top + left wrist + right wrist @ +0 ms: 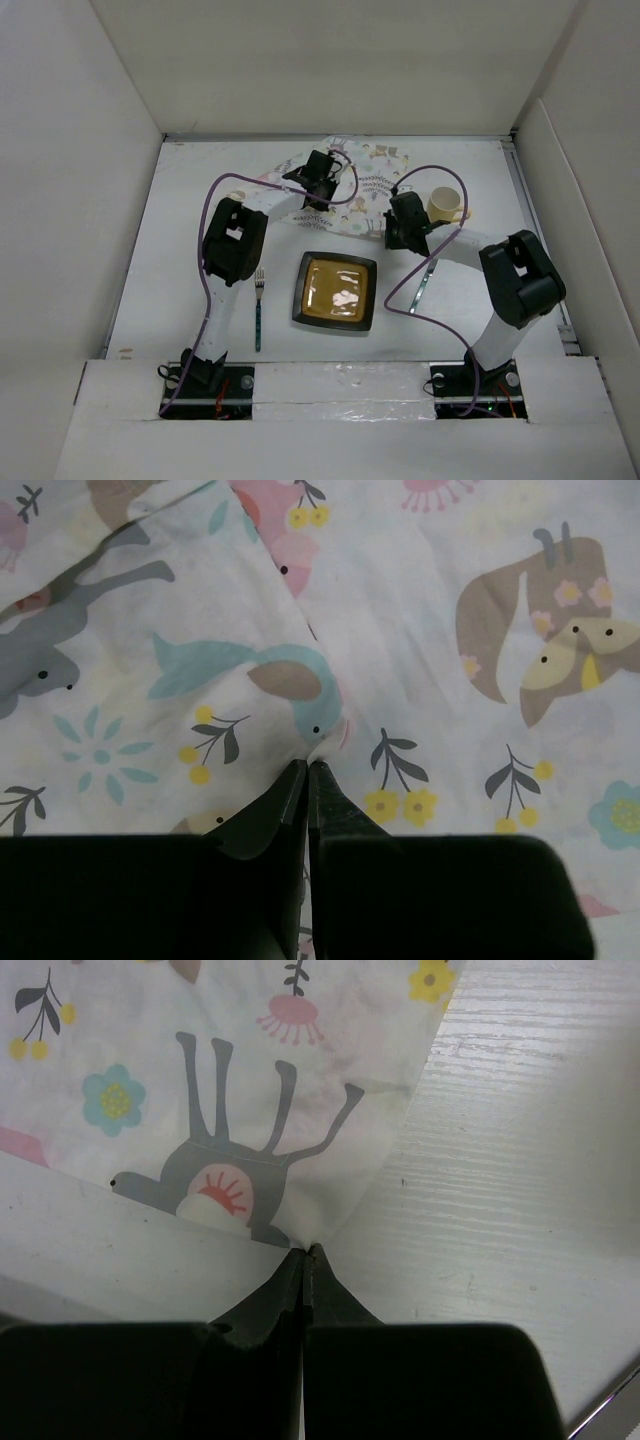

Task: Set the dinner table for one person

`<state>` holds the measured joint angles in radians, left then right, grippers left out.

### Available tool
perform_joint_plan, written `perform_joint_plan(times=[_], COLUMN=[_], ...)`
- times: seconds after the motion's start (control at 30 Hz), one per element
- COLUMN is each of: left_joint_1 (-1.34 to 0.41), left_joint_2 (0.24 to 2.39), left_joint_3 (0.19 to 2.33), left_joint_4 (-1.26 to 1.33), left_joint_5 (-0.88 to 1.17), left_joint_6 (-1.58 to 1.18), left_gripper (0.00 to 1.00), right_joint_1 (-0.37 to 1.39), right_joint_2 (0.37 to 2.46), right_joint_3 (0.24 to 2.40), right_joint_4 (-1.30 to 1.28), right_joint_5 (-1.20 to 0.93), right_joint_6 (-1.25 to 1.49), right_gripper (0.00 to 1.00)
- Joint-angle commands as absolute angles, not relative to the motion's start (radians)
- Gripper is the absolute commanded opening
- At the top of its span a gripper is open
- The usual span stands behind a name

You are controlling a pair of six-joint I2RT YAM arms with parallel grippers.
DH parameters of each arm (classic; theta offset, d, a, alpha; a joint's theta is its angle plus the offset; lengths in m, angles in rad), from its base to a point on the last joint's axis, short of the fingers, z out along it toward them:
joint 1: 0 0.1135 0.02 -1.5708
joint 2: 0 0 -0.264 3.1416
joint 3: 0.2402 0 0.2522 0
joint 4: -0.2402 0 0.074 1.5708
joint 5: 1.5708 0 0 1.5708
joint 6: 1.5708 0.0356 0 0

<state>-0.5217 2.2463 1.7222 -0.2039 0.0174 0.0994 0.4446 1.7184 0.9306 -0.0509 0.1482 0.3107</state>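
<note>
Both arms reach from their bases at the near edge toward the far half of the white tabletop point(180, 200), which fills the floor of the white-panelled enclosure. The left arm rises from its base, bends at a raised black elbow and stretches forward and toward the middle, with its wrist over the printed placemat point(375, 165). The left claw point(318, 180) points down at the cloth. In the left wrist view, the left claw point(308, 765) has its jaws pressed together on a small pucker of the placemat point(430, 600), where a crease runs up through the dolphin print. The right arm climbs to a high elbow on the right, then slopes down and inward to the placemat's near right corner, just beside a pale cup point(445, 205). The right claw point(392, 230) is low there. In the right wrist view, the right claw point(308, 1250) is closed, its tips pinching the very corner of the placemat point(150, 1050), which hangs slightly off the tabletop point(520, 1160). The placemat lies rumpled at the far centre. A purple cable point(215, 190) loops along each arm. Nearer the bases, a dark-rimmed square plate point(303, 290) sits between the arms. A teal-handled fork point(258, 310) lies to its left and a silvery utensil point(422, 290) to its right, partly under the right arm.
</note>
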Motion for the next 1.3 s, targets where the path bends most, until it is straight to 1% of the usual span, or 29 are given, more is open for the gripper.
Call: perform_joint_plan(times=[0.0, 0.13, 0.27, 0.37, 0.4, 0.47, 0.5, 0.6, 0.63, 0.67, 0.7, 0.73, 0.77, 0.8, 0.87, 0.93, 1.03, 1.07, 1.1, 1.17, 1.2, 1.27], left_joint_1=[-0.52, -0.471, -0.382, -0.307, -0.289, -0.246, -0.186, -0.08, -0.06, -0.042, -0.022, 0.027, 0.028, 0.041, 0.077, 0.077, 0.077, 0.077, 0.077, 0.077, 0.077, 0.077], left_joint_2=[2.201, 2.129, 2.091, 2.103, 2.127, 2.149, 2.158, 2.206, 2.218, 2.226, 2.229, 2.229, 2.224, 2.22, 2.189, 2.155, 2.073, 2.024, 1.996, 1.927, 1.898, 1.808], left_joint_3=[1.721, 1.706, 1.788, 1.885, 1.938, 1.973, 1.98, 2.034, 2.046, 2.051, 2.051, 2.057, 2.057, 2.054, 2.016, 1.967, 1.815, 1.731, 1.683, 1.553, 1.511, 1.369], left_joint_4=[-0.212, -0.132, -0.121, -0.12, -0.121, -0.106, -0.094, -0.086, -0.09, -0.086, -0.086, -0.097, -0.097, -0.116, -0.135, -0.143, -0.143, -0.156, -0.153, -0.172, -0.172, -0.172], left_joint_5=[-0.049, -0.113, -0.236, -0.305, -0.34, -0.438, -0.452, -0.524, -0.564, -0.568, -0.56, -0.499, -0.499, -0.483, -0.454, -0.446, -0.365, -0.351, -0.28, -0.23, -0.194, -0.158], left_joint_6=[0.114, 0.061, 0.006, 0.008, 0.014, 0.04, 0.029, -0.029, -0.029, -0.037, -0.05, -0.089, -0.089, -0.109, -0.161, -0.181, -0.251, -0.286, -0.338, -0.383, -0.406, -0.458], left_gripper=[0.0, 0.0, 0.0, 0.0, 0.0, 0.0, 0.0, 0.0, 0.06, 0.18, 0.46, 0.64, 0.64, 0.76, 0.81, 0.82, 0.7, 0.67, 0.53, 0.43, 0.33, 0.32], right_joint_1=[0.433, 0.433, 0.433, 0.423, 0.423, 0.423, 0.423, 0.432, 0.433, 0.433, 0.433, 0.433, 0.433, 0.433, 0.433, 0.433, 0.433, 0.42, 0.42, 0.393, 0.393, 0.379], right_joint_2=[1.664, 1.667, 1.67, 1.672, 1.671, 1.669, 1.667, 1.658, 1.655, 1.654, 1.655, 1.661, 1.661, 1.661, 1.663, 1.672, 1.689, 1.695, 1.715, 1.729, 1.727, 1.718], right_joint_3=[0.91, 0.91, 0.91, 0.908, 0.905, 0.907, 0.907, 0.908, 0.908, 0.911, 0.911, 0.925, 0.925, 0.931, 0.946, 0.977, 1.064, 1.084, 1.124, 1.153, 1.158, 1.151], right_joint_4=[-0.009, -0.011, -0.011, -0.014, -0.011, -0.012, -0.014, -0.015, -0.015, -0.017, -0.02, -0.024, -0.025, -0.029, -0.034, -0.046, -0.074, -0.081, -0.087, -0.103, -0.097, -0.074], right_joint_5=[0.158, 0.156, 0.156, 0.167, 0.164, 0.161, 0.163, 0.152, 0.156, 0.164, 0.163, 0.155, 0.155, 0.155, 0.161, 0.152, 0.163, 0.163, 0.161, 0.14, 0.134, 0.118], right_joint_6=[0.307, 0.305, 0.307, 0.307, 0.305, 0.304, 0.307, 0.307, 0.307, 0.307, 0.307, 0.305, 0.305, 0.305, 0.304, 0.304, 0.302, 0.301, 0.299, 0.299, 0.299, 0.295], right_gripper=[0.0, 0.0, 0.0, 0.0, 0.0, 0.0, 0.0, 0.0, 0.0, 0.0, 0.0, 0.0, 0.0, 0.0, 0.0, 0.0, 0.0, 0.0, 0.0, 0.0, 0.0, 0.0])
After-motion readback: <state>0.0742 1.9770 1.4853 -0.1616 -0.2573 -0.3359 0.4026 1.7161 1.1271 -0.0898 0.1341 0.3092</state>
